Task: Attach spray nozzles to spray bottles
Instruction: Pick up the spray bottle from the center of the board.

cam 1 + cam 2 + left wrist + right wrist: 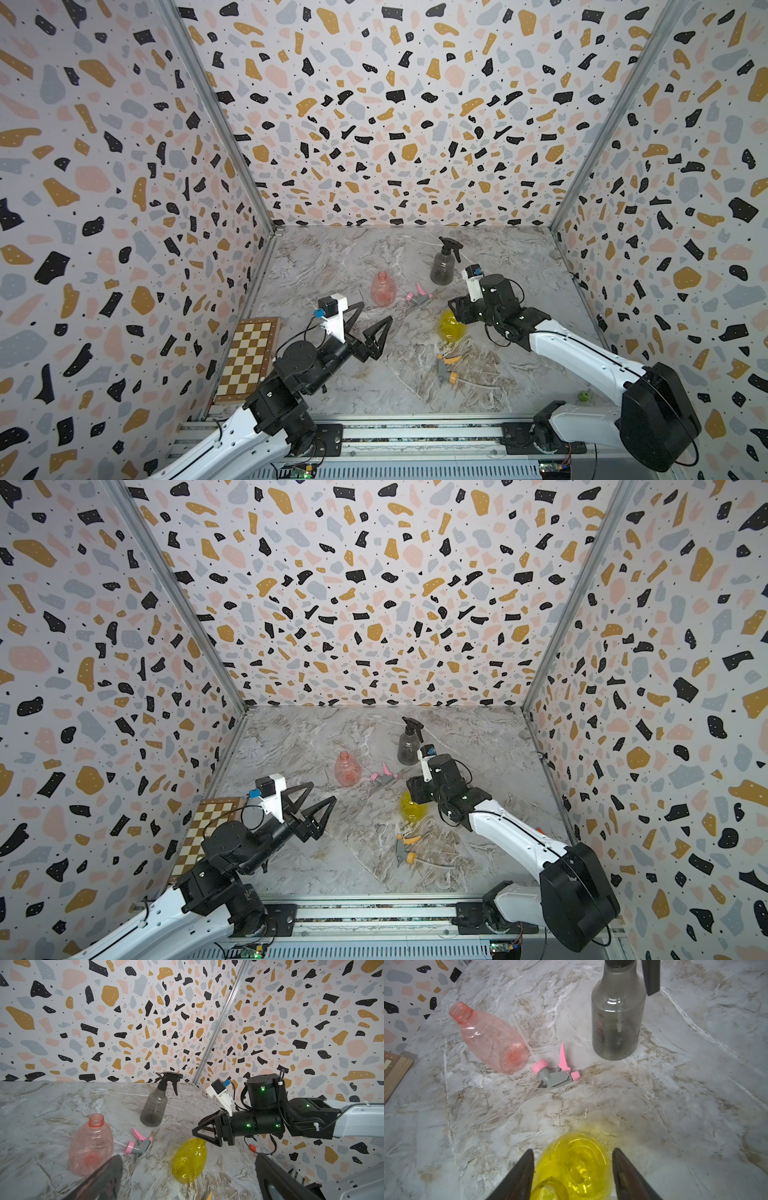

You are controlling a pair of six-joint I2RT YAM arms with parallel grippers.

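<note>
**Jaws astride the yellow bottle [575, 1163], grip not yet made**

Looking across the table [332, 257], the right gripper [572, 1150] has its fingers [519, 1178] parted either side of the yellow bottle's top. Its wrist view shows a gap between the neck and one finger, so I'd call it open around the bottle, not pinching it. The left gripper [376, 311] is spread wide and empty, hovering toward the table's left edge near a chessboard [249, 357].

The yellow bottle sits right of the table's middle, leaning toward the right gripper (whether its base sits flat I can't tell). It looks empty, thin-walled and see-through. I'd expect it to be light and slick, and to dent or skid if squeezed on its round belly. The stiffer neck, taken low, seems the best hold and leaves the mouth clear.

The yellow nozzle [446, 368] lies loose between that bottle and the table's front edge, its thin tube trailing. The pink bottle [383, 289] stands near the middle with the pink nozzle [417, 296] beside it. The grey bottle [441, 268], nearer the back edge, already wears the black nozzle [451, 244].
</note>
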